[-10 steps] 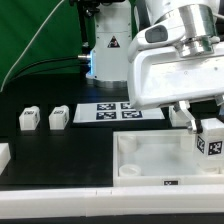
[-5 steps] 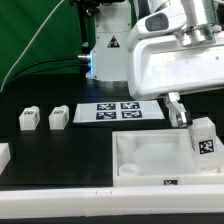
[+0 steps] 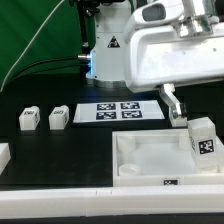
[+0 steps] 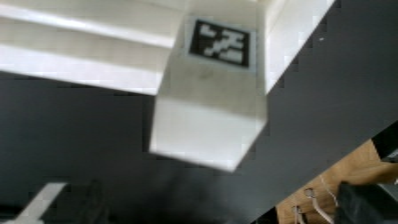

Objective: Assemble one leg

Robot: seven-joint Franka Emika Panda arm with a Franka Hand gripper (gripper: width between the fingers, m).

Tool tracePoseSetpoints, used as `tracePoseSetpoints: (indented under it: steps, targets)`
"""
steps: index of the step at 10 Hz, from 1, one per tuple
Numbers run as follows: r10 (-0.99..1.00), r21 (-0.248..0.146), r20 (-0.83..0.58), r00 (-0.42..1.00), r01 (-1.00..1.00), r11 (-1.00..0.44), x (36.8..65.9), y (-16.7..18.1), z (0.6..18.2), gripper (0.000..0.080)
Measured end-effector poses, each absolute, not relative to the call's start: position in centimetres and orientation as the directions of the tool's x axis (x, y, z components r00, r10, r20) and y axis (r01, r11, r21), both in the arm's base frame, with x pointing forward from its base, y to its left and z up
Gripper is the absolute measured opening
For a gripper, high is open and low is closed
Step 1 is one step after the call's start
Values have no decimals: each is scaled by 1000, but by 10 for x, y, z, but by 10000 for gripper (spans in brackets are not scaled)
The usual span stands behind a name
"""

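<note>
Wrist view shows the tagged leg — exterior view, the end effector spread, empty.

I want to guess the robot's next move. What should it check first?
1. The leg stands upright at the tray's right end: ok.
2. The leg is fully seated in its socket: cannot tell, the joint is hidden.
3. The gripper is clear of the leg: ok. One finger shows beside the leg.
4. The two spare legs lie on their sides with nothing on them: ok.
5. The marker board is uncovered: ok.
</note>
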State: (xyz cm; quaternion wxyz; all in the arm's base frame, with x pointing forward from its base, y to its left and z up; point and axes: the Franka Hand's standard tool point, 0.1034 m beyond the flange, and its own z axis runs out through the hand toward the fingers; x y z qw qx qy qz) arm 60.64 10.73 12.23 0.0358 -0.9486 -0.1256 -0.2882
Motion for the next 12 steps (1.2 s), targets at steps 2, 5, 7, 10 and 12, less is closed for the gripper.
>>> tracePoseSetpoints:
  steps: [2, 5, 7, 10, 12]
  targets:
    - [217, 6, 552, 805, 257, -966, 609, 103, 137, 649]
    - [226, -6, 510, 830, 266, -964, 607, 107, 132, 649]
    - [227, -9, 503, 834, 268, -963, 607, 108, 132, 649]
    - [194, -96, 224, 955, 220, -971, 609, 108, 128, 649]
    - [201, -131, 52, 978, 207, -970, 607, 104, 124, 649]
